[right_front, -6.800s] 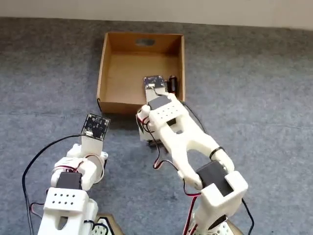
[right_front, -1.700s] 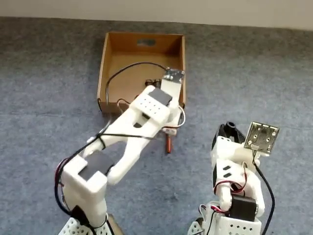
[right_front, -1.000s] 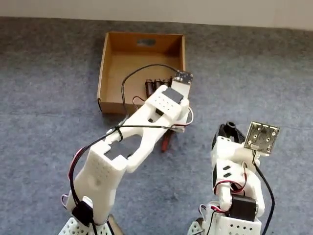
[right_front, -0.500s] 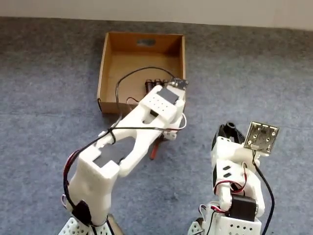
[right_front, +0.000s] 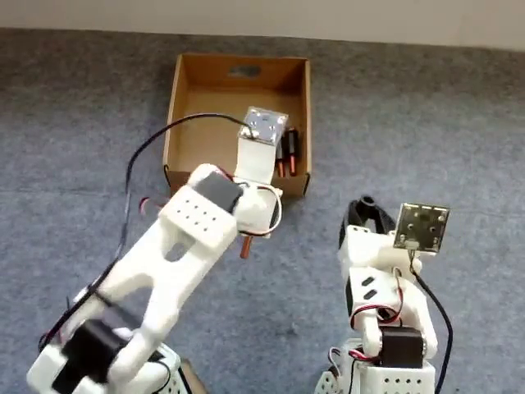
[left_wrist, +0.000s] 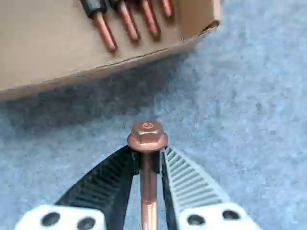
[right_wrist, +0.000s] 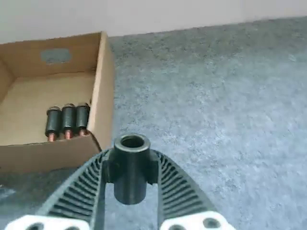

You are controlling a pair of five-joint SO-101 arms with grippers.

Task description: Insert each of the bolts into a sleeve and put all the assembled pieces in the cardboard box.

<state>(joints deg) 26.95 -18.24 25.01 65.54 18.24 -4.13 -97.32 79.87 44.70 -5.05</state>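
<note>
My left gripper (left_wrist: 149,155) is shut on a copper bolt (left_wrist: 147,136), hex head outward, just above the carpet in front of the cardboard box (left_wrist: 57,72). From above, the bolt (right_front: 244,248) pokes out under the left arm beside the box's (right_front: 175,107) front wall. Several assembled pieces (right_front: 287,153) lie in the box's front right corner, black sleeves with copper tips (left_wrist: 127,21). My right gripper (right_wrist: 130,158) is shut on a black sleeve (right_wrist: 131,170), bore facing outward, held to the right of the box (right_wrist: 102,76). From above, that sleeve (right_front: 366,210) sits at the right arm's tip.
Grey carpet (right_front: 426,123) covers the table on all sides of the box. A black cable (right_front: 156,148) from the left arm loops across the box's front left wall. The assembled pieces (right_wrist: 67,122) also show beyond the right gripper.
The left arm has swung to the left along the box front, carrying the bolt with it. The right arm has shifted slightly left with the sleeve.
</note>
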